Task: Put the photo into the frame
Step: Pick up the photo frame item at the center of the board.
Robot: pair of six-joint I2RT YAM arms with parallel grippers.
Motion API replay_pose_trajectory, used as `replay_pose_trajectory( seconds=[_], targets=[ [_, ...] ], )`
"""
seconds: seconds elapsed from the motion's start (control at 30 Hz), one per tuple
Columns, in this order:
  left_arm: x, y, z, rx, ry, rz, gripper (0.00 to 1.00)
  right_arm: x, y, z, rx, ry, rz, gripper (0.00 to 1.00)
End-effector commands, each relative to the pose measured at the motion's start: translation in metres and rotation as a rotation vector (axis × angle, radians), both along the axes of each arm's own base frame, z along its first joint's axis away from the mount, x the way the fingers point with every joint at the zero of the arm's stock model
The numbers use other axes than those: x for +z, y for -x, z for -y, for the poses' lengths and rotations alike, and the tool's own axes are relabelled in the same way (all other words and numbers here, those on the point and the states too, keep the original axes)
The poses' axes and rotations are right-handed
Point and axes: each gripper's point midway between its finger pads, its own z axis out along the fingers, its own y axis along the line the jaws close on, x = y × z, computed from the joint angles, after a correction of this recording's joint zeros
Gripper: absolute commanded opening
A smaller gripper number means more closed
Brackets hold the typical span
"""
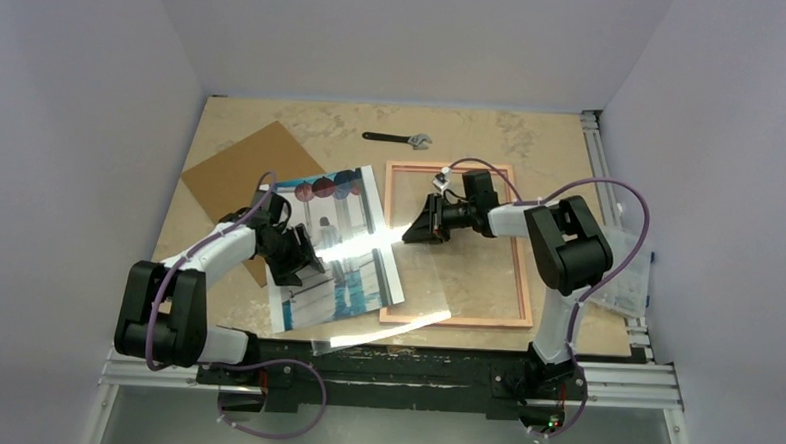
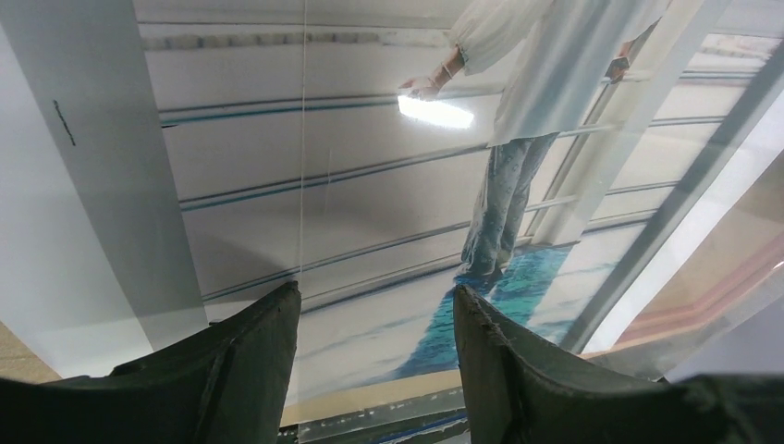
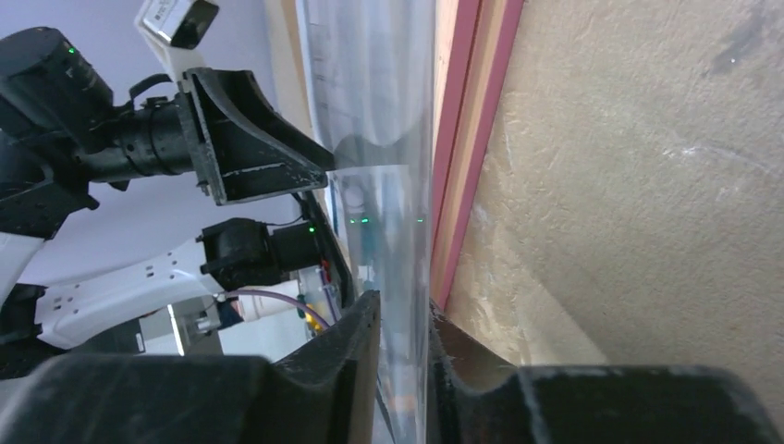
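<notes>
The left gripper [image 2: 374, 294] is open, its fingers well apart just above the photo [image 2: 351, 203]. The photo lies face up on the table [image 1: 533, 138], its right edge at the left rail of the frame [image 1: 523, 278]. The right gripper [image 3: 402, 314] has its fingers a slit apart, one on each side of the clear pane [image 3: 388, 139] at its edge; whether they pinch it cannot be told.

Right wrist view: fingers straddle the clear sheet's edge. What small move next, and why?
Probably finish closing the right gripper on the clear pane: its edge sits between the fingers with a slight gap left, and the pane lies over the photo beside the frame.
</notes>
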Motion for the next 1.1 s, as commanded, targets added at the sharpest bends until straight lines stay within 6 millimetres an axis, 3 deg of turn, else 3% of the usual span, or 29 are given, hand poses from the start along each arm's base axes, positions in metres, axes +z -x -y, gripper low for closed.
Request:
replay_pose_trajectory(
  seconds=[0.0,0.2,0.4,0.53,0.73,0.93,1.07],
  targets=[
    [-0.009,-0.007,0.004,-0.008,0.012,0.029,0.59,0.029,-0.002,-0.008,0.021,-0.123,0.038,0.14],
    [0.006,-0.008,0.003,-0.011,0.011,0.064,0.6,0.049,-0.001,-0.008,0.018,-0.134,0.054,0.0],
    [0.053,-0.014,0.005,-0.004,0.026,0.163,0.61,0.091,-0.002,-0.001,-0.017,-0.102,0.136,0.0],
    [0.086,-0.015,0.01,-0.002,0.039,0.226,0.63,0.137,-0.006,0.011,-0.085,-0.082,0.221,0.0],
    [0.125,-0.017,0.034,-0.024,0.085,0.322,0.67,0.216,-0.009,0.043,-0.262,0.021,0.4,0.0],
    [0.134,-0.023,0.07,-0.095,0.073,0.338,0.7,0.293,0.005,0.09,-0.472,0.177,0.595,0.0],
    [0.134,-0.032,0.11,-0.176,0.085,0.338,0.74,0.33,0.019,0.125,-0.602,0.287,0.699,0.0]
  ],
)
